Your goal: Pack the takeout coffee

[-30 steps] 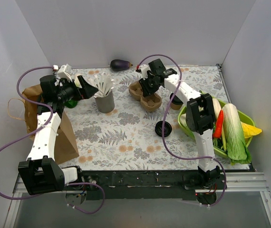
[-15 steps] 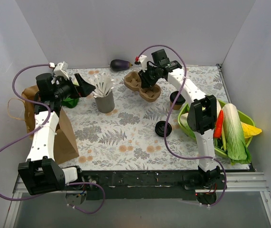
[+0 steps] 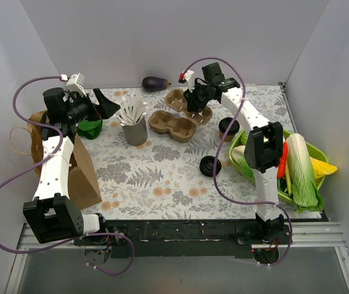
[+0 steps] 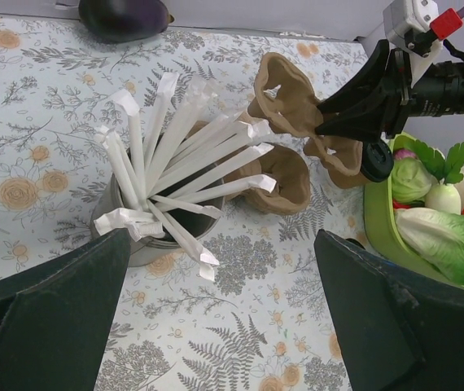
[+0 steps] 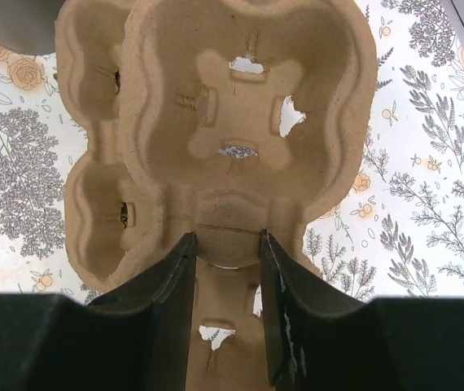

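walls: plain pale grey panels on three sides | surface: white tabletop printed with grey ferns and orange flowers | near edge: black metal rail | light: even, soft shadows

The tablecloth is printed with grey ferns and orange flowers on white; the cardboard carrier is coloured brown, the eggplant purple.

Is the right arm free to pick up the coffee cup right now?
Probably not: the right gripper is shut on a carrier, though the cup stands in the open beside that arm.
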Controlling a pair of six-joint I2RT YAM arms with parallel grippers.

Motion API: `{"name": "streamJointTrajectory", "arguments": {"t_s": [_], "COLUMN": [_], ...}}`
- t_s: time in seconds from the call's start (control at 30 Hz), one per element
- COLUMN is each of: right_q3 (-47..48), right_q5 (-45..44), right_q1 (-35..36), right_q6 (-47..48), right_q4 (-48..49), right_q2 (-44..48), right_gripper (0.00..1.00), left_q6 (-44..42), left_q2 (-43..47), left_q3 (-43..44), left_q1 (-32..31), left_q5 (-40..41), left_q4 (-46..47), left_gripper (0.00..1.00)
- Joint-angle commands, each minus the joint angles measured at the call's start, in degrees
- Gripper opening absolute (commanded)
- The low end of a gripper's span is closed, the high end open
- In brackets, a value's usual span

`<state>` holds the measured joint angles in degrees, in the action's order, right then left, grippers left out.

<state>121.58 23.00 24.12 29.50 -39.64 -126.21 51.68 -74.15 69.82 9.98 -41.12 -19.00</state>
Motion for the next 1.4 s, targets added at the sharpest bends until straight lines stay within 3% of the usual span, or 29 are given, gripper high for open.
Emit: {"name": "streamJointTrajectory", "arguments": {"t_s": [0.0,0.27,0.43,0.57,0.73,1.07,1.37], "right_q3": [-1.5,-8.0,-15.3,-24.2,-29.9,-25.1,-25.2], "right_q5": [1.1,19.5,22.3,19.5,16.8,9.2,1.3], "right_q1": [0.2,0.8,5.2,9.0,10.9,10.9,8.5], "right_q6": [1.7,8.1,12.4,17.1,16.6,18.6,15.2], "right_q4": [4.1,-4.6,-11.2,-12.0,-5.8,-3.5,3.5], "right_q2": [5.3,13.6,18.0,22.1,22.5,13.1,12.6], "right_gripper": [0.01,0.01,0.01,0.01,0.01,0.01,0.01], "left_q6": [-1.7,-4.2,-3.5,-2.5,-2.1,-4.7,-7.2], "left_q2": [1.3,0.9,0.3,-0.4,0.3,2.8,4.2], "left_q3": [3.0,5.0,5.1,5.6,5.8,5.7,5.6], "left_q1": [0.3,0.3,0.4,0.2,0.2,0.2,0.3], "left_q5": [-1.0,0.2,-0.1,-0.8,-1.5,-0.2,1.0], "left_q4": [-0.9,-1.6,0.0,1.0,0.5,-2.9,-5.2], "left_gripper": [0.98,0.98,0.98,0.98,0.98,0.98,0.98]}}
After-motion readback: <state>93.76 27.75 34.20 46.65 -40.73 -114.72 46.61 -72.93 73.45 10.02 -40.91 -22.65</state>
